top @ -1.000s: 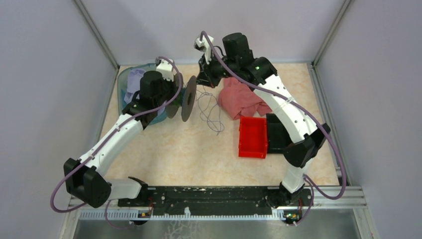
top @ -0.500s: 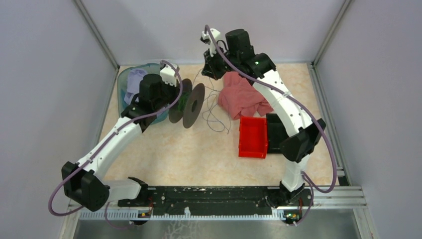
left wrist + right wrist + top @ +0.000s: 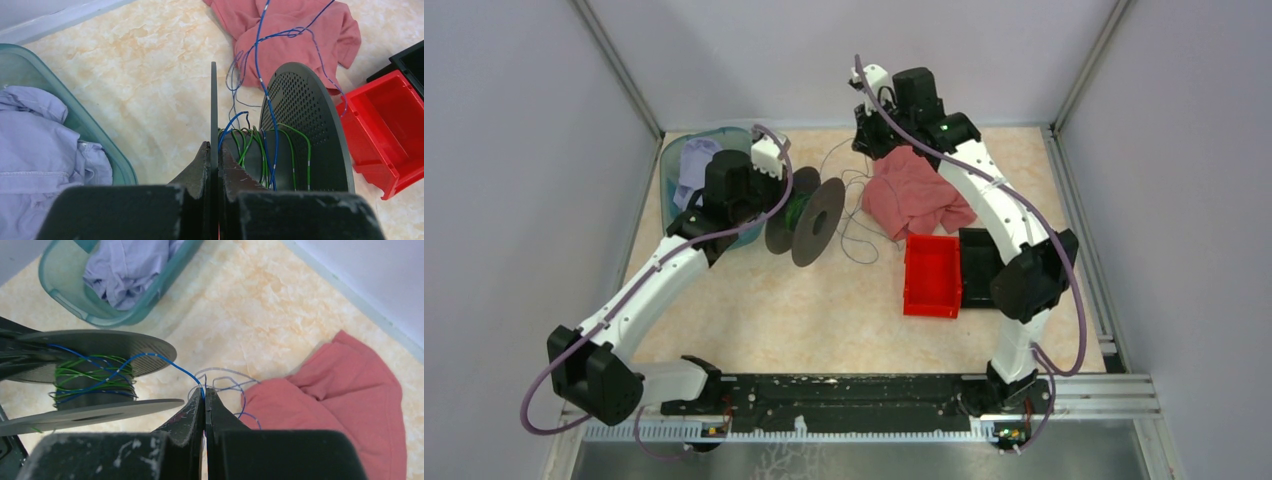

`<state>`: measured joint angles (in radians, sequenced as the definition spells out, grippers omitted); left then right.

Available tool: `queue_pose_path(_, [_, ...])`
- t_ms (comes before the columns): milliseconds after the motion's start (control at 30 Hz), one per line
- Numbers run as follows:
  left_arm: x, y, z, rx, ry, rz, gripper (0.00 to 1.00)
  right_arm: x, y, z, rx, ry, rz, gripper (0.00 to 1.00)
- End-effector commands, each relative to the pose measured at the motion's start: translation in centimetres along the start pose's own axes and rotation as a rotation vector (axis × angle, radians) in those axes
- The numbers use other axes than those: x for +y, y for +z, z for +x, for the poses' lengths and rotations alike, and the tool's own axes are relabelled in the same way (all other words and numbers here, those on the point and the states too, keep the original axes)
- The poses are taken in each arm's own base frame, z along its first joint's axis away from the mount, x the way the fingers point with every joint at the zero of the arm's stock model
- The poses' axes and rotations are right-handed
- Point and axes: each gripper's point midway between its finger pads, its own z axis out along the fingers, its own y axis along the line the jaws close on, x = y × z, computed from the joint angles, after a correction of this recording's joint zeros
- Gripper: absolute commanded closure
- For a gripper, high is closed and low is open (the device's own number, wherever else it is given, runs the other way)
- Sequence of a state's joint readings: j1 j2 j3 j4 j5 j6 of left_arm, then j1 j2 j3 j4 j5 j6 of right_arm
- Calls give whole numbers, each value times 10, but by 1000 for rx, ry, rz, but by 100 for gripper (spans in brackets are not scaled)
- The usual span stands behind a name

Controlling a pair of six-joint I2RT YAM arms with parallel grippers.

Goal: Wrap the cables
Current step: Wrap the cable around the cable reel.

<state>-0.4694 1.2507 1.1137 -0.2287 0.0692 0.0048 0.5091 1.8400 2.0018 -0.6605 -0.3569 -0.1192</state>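
Note:
A black spool (image 3: 816, 222) is held up in the air left of centre, with green cable (image 3: 85, 375) and some blue turns wound on its core. My left gripper (image 3: 213, 147) is shut on the spool's near thin flange (image 3: 213, 100); from above it (image 3: 776, 195) sits just left of the spool. A thin blue cable (image 3: 165, 361) runs from the core to my right gripper (image 3: 205, 390), which is shut on it. Loose loops of this cable (image 3: 854, 225) lie on the table and over the pink cloth (image 3: 260, 60). The right gripper (image 3: 869, 140) hangs at the back centre.
A pink cloth (image 3: 914, 190) lies right of the spool. A red bin (image 3: 932, 275) and a black bin (image 3: 979, 262) stand side by side in front of it. A teal basket (image 3: 667, 165) holding lilac cloth is at the back left.
The right gripper has moved right and back with the cable in it. The left arm has carried the spool slightly right and turned it, so its flange faces show more.

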Motion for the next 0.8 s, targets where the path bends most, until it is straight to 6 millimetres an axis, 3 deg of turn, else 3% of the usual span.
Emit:
queue_pose_path(0, [-11,-15,-42,-119,3,54,100,-9,4,2,-31,0,5,100])
queue_pose_path(267, [-8,-20,-54,-131,-19,45,100,-21,6,39,17,33,-3,100])
queue_pose_path(767, [-2,-33,-77,-163,-103,47,100,-16,25,101,95,75,-77,100])
